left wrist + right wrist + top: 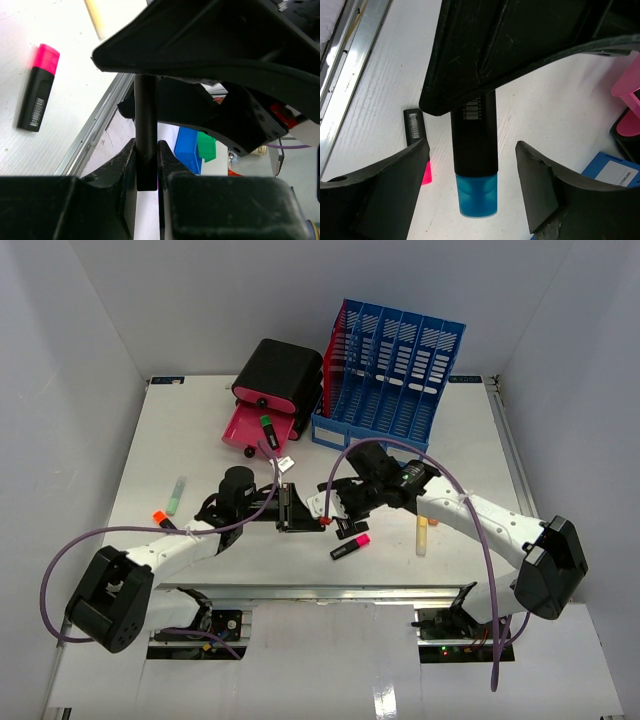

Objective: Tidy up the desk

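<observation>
Above the front middle of the white desk [180, 440], my left gripper [315, 519] [146, 160] is shut on a black highlighter [145, 115] [474, 145]. The highlighter's blue cap [478, 197] points at the right wrist camera. My right gripper [338, 508] [471, 147] faces the left one. Its jaws stand open on either side of the highlighter, with a gap on both sides. A pink-capped black highlighter [350, 546] [39, 87] lies on the desk just below them.
A yellow highlighter [422, 533] lies right of the grippers. A pale green one [176, 495] and an orange-capped black one lie at the left. At the back stand a black and pink drawer box [275, 390], its open drawer holding a green-capped marker [268, 430], and a blue file rack [390, 365].
</observation>
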Controlling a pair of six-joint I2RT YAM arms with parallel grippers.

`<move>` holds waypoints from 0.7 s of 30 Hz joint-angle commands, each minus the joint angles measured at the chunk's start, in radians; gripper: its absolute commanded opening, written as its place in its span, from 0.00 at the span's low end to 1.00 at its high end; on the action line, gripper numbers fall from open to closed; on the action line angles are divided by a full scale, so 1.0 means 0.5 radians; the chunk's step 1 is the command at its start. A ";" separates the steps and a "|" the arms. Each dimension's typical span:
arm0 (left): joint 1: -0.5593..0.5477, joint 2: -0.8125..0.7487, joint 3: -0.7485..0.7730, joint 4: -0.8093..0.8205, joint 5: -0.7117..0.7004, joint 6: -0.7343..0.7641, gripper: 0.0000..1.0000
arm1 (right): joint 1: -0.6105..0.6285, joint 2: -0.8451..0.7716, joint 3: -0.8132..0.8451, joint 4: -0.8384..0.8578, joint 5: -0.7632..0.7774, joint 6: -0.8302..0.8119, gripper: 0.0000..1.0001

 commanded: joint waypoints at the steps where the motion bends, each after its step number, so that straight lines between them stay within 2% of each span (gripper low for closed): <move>1: -0.003 -0.111 0.062 -0.153 -0.086 0.134 0.13 | -0.025 -0.069 0.000 0.036 0.013 0.048 0.86; 5: 0.091 -0.166 0.084 -0.373 -0.215 0.202 0.12 | -0.221 -0.247 0.037 0.035 -0.081 0.105 0.90; 10: 0.435 -0.256 0.108 -0.582 -0.328 0.231 0.12 | -0.622 -0.590 0.021 0.082 -0.276 0.226 0.90; 15: 0.694 -0.267 0.364 -0.791 -0.606 0.275 0.13 | -0.739 -0.934 -0.337 0.285 -0.349 0.497 0.90; 18: 0.794 -0.142 0.574 -0.908 -0.807 0.255 0.13 | -0.847 -1.116 -0.633 0.428 -0.507 0.641 0.90; 21: 0.864 0.037 0.732 -0.935 -0.893 0.200 0.13 | -1.000 -1.228 -0.825 0.517 -0.651 0.707 0.90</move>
